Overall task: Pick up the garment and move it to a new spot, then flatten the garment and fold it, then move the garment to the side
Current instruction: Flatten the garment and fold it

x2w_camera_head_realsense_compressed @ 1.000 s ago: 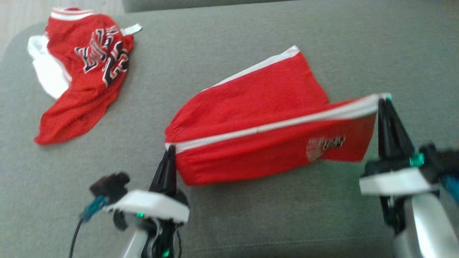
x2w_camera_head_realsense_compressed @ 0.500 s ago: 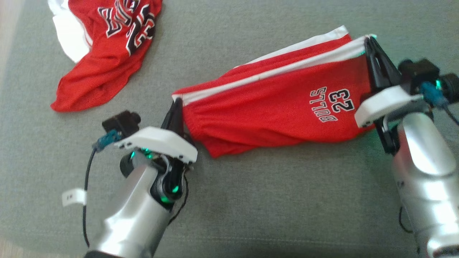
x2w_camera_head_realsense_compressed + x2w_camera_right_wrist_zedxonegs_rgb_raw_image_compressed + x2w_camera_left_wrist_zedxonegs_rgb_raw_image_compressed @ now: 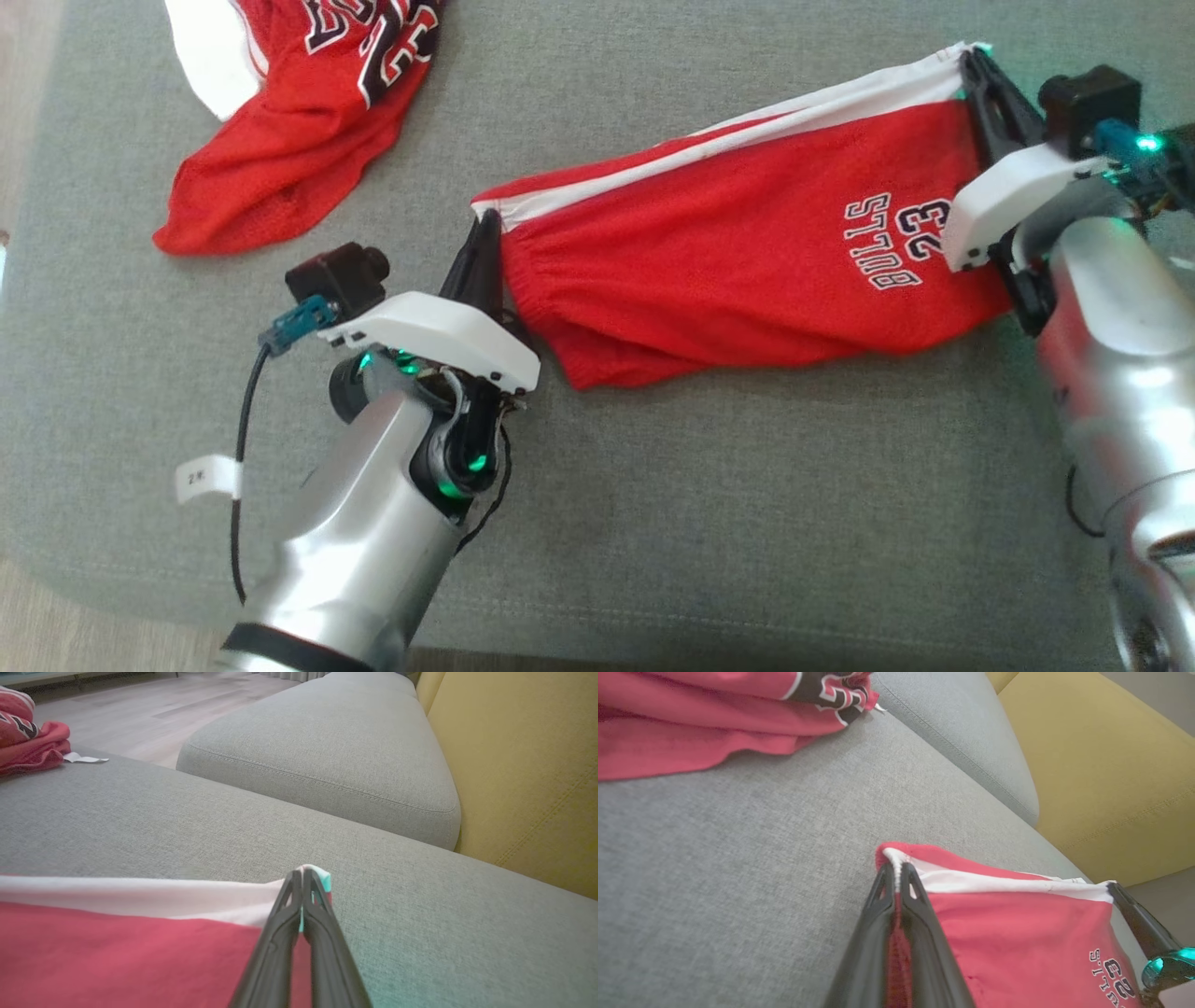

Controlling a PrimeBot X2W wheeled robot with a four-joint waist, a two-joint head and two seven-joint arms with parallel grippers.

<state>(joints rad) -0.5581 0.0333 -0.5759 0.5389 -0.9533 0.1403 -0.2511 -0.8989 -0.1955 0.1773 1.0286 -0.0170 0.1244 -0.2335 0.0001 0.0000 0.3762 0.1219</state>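
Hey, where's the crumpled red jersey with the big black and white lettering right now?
In the head view the crumpled red mesh jersey lies at the upper left, on the grey fabric cushion, apart from the red white-striped shorts.

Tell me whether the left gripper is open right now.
No: the left gripper is shut, its two dark fingers pinching the white-trimmed corner of the red shorts.
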